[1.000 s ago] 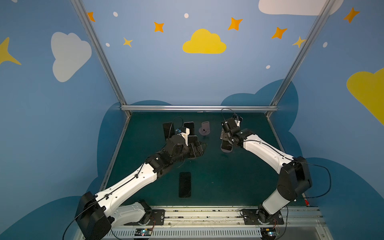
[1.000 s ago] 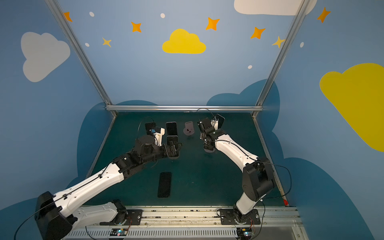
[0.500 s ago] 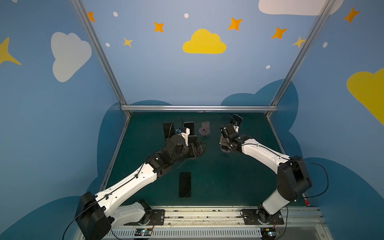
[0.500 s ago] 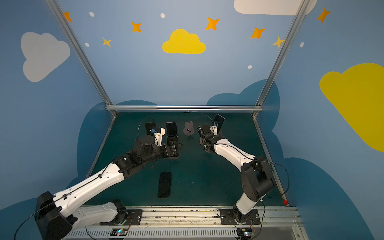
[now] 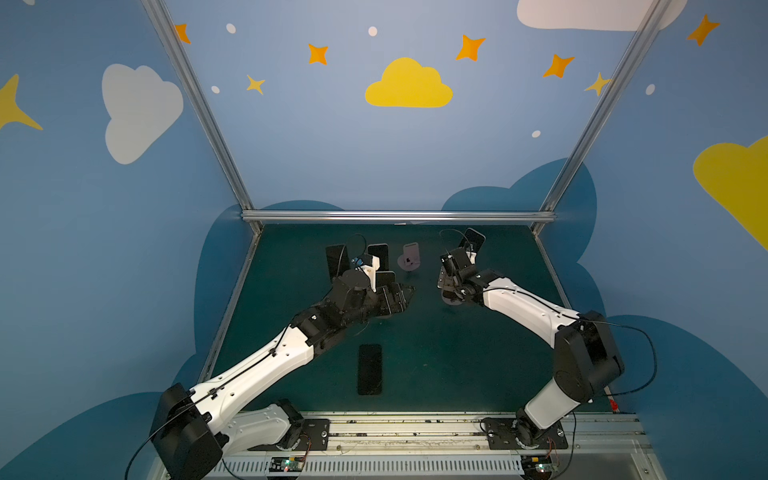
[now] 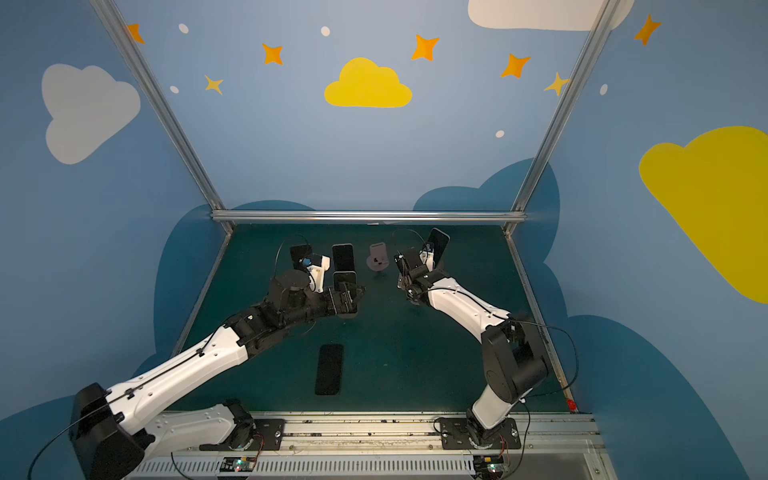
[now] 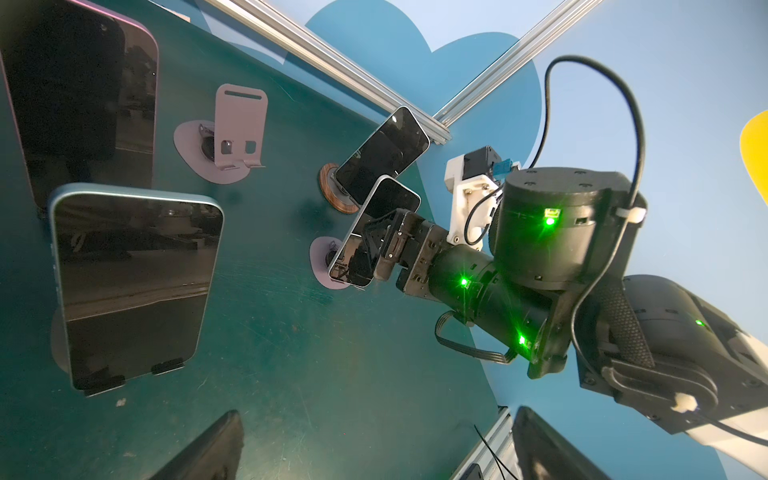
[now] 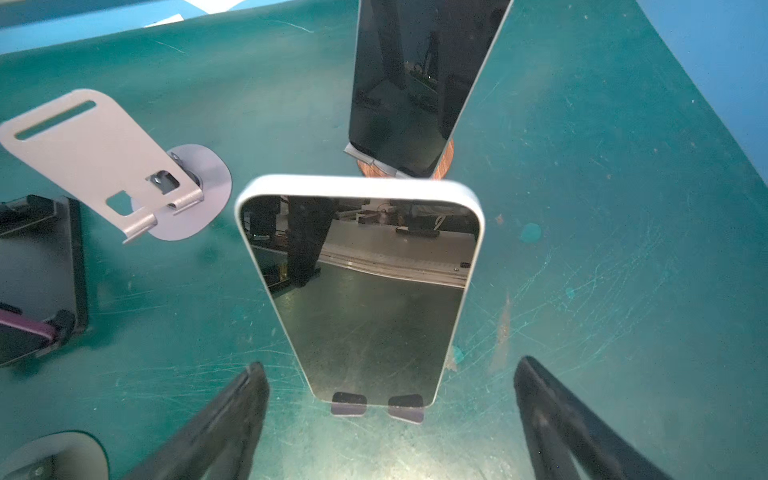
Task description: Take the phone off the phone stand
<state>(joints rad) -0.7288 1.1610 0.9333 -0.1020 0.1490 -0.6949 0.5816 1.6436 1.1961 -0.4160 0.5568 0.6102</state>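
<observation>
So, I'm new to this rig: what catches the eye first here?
Dark phones stand propped at the back of the green table, with one empty stand among them. A flat phone lies near the front. The left pincer and right pincer are open, the right facing a silver-edged phone.

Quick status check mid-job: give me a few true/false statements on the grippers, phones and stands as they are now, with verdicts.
1. The left gripper and right gripper both stand open. True.
2. The grey stand at the back middle holds a phone. False: it is empty.
3. A black phone lies flat on the green mat. True.
4. The right gripper has lifted the silver-edged phone clear. False: it sits on its stand's lips, with an open finger on either side.
</observation>
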